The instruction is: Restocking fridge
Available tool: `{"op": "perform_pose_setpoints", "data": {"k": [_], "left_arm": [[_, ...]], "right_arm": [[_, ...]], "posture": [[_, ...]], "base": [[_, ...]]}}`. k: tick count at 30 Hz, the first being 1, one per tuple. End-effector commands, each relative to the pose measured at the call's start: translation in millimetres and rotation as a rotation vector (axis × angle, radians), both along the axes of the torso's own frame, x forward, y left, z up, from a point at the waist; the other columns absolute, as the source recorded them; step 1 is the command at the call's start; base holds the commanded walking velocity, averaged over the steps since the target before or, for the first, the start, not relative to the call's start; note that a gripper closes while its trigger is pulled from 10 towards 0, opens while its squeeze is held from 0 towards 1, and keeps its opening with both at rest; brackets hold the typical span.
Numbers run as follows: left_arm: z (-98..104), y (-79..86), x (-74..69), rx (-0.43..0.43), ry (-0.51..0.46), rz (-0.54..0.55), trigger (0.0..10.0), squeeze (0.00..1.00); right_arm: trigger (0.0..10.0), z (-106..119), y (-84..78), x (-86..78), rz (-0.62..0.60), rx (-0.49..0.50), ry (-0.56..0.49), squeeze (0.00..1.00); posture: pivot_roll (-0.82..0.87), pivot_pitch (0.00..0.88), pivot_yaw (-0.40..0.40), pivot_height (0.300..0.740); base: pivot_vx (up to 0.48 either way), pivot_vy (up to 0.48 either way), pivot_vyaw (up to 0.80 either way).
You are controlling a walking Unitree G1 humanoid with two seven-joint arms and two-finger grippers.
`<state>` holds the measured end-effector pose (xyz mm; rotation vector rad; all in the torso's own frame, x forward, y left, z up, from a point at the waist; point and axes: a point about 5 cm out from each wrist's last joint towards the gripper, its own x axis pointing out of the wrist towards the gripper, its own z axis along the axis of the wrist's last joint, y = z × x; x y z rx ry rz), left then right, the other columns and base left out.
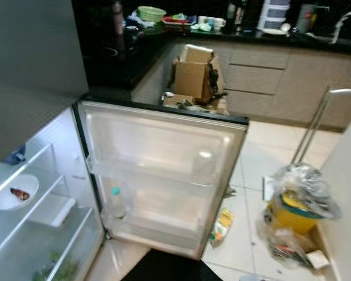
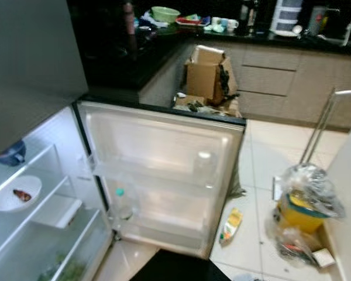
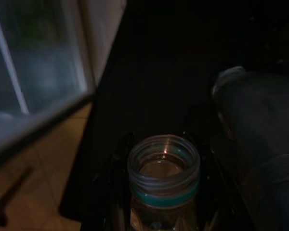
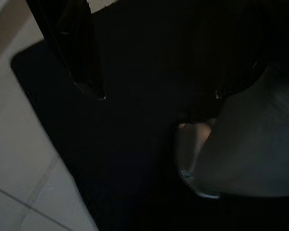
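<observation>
The fridge stands open, its door [image 1: 164, 126] swung wide before me. A clear bottle with a teal cap [image 1: 117, 202] stands in the lower door rack, and a second clear bottle [image 1: 203, 167] in the rack above. Inside, a white bowl of food [image 1: 13, 192] rests on a glass shelf, with greens [image 1: 55, 268] in the drawer below. In the left wrist view my left gripper [image 3: 161, 149] is shut on a clear open-mouthed bottle with a teal ring [image 3: 164, 166], low beside the fridge. My right gripper [image 4: 159, 94] hangs open over the black mat [image 4: 120, 159].
A cardboard box [image 1: 196, 73] sits on the floor behind the door. A yellow bucket wrapped in plastic [image 1: 298, 202] and a mop handle [image 1: 316, 123] stand at the right wall. A yellow packet [image 1: 222, 225] lies on the tiles. Dark counters [image 1: 263, 32] carry dishes.
</observation>
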<state>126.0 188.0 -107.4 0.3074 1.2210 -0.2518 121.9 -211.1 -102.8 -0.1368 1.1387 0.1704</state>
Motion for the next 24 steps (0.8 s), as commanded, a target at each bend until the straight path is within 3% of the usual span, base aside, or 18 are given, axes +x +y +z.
{"op": "perform_pose_setpoints", "data": {"k": [1,5,12,22,24], "left_arm": [[-1.5,-1.8,-4.5,-0.005,0.009,-0.005,10.0,0.0],[-0.8,-2.2,-2.3,-0.005,-0.006,-0.009,10.0,0.0],[-0.5,-3.2,-1.3,-0.019,-0.014,0.01,10.0,0.0],[-1.2,-4.8,-3.2,-0.038,-0.005,0.013,10.0,0.0],[-1.3,-5.2,-3.4,-0.039,-0.003,0.007,10.0,0.0]], "right_arm": [[10.0,2.3,-0.7,6.7,-0.009,0.001,-0.021,0.0],[10.0,2.1,-1.7,6.1,-0.021,-0.002,-0.016,0.0],[10.0,1.1,-1.0,3.8,-0.025,0.0,-0.002,0.0],[10.0,1.5,-0.9,5.3,-0.025,-0.003,-0.009,0.0],[10.0,1.6,-1.0,5.3,-0.025,-0.003,-0.009,0.0]], "posture": [[-0.07,0.0,0.001,0.74],[-0.07,0.0,0.001,0.74],[-0.07,0.0,0.002,0.74],[-0.07,0.0,0.0,0.74],[-0.07,0.0,0.0,0.74]], "base": [[0.36,0.0,0.0],[0.313,0.0,0.0],[0.0,0.0,-0.73],[0.0,0.0,0.0],[0.0,-0.48,0.0]]}}
